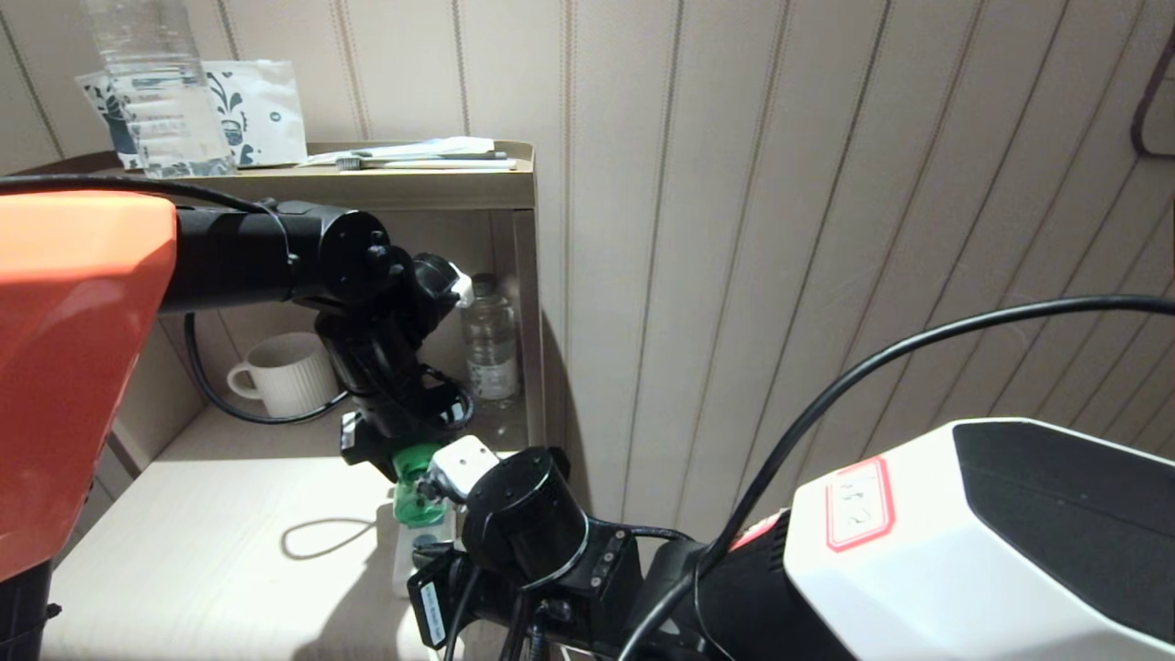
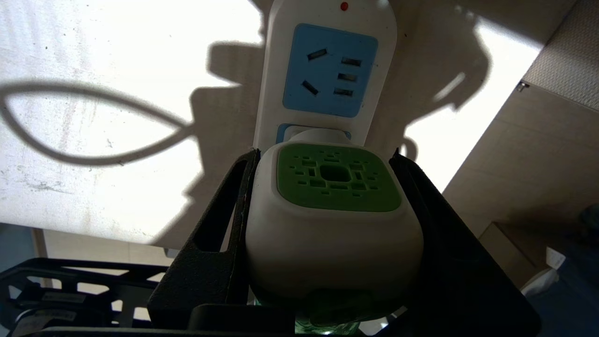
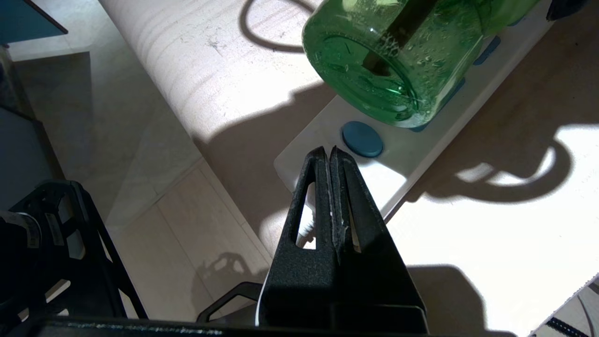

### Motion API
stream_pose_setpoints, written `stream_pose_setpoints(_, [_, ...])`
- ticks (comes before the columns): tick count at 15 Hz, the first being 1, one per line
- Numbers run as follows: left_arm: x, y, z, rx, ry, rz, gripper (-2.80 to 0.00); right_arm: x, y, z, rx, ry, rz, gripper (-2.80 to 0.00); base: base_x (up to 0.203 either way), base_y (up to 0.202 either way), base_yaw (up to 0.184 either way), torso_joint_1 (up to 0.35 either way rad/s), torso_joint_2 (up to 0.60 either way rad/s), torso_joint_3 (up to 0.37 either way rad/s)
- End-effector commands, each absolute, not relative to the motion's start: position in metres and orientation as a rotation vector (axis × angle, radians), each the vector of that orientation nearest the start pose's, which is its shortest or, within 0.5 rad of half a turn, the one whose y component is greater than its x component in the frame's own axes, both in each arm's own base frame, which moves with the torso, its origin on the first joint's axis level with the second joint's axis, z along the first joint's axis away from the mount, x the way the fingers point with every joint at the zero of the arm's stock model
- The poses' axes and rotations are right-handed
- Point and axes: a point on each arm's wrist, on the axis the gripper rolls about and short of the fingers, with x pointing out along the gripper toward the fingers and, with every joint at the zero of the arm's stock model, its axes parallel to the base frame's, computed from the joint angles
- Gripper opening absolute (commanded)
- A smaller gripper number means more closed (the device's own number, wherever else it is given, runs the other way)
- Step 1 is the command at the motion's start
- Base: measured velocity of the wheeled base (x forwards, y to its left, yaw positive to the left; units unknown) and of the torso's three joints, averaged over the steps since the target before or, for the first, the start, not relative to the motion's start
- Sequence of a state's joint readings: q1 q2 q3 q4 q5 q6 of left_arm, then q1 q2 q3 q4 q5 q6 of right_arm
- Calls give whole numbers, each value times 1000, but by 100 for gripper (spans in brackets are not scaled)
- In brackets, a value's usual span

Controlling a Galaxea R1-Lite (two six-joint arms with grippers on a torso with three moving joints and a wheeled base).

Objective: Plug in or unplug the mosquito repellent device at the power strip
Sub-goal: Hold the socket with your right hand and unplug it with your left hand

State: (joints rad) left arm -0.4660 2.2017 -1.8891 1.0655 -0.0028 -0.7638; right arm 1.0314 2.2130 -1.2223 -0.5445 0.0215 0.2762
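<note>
My left claw (image 2: 327, 243) is closed on the mosquito repellent device (image 2: 334, 220): one black finger (image 2: 210, 252) presses on each side of its white rounded body, and the green vented top faces the wrist camera. The device sits at the power strip (image 2: 327, 70), right over the second blue socket face, and I see its white back touching that socket; I cannot tell if the pins are fully inside. The next blue socket beyond it is free, and a small red light shows at the end of the strip. In the head view the left claw comes down from above onto the device (image 1: 431, 477), back from the front edge of the pale wooden counter (image 1: 229, 551).

My right claw (image 3: 333, 161) is pressed shut with nothing between its fingers. It hangs just over the near end of the strip (image 3: 398, 159), beside a round blue button (image 3: 362, 139), under the green bottle of the device (image 3: 398, 61).

A white mug (image 1: 285, 372) and a clear water bottle (image 1: 489, 340) stand further back on the counter.
</note>
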Motion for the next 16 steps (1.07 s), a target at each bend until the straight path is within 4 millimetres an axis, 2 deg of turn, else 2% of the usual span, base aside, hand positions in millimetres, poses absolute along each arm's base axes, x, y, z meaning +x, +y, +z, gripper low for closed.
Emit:
stream_pose_setpoints(1, [347,-175,155,-314,1410,151,-280,223,369,98,34,528,964,-280,0,0,0,0,0,0])
stream_pose_setpoints(10, [347,-175,153,-312,1411,152,-280,229,376,113,73,445,978,-280,0,0,0,0,0,0])
stream_pose_setpoints(16, [348,-175,153,-311,1411,152,-280,228,371,98,52,483,965,-280,0,0,0,0,0,0])
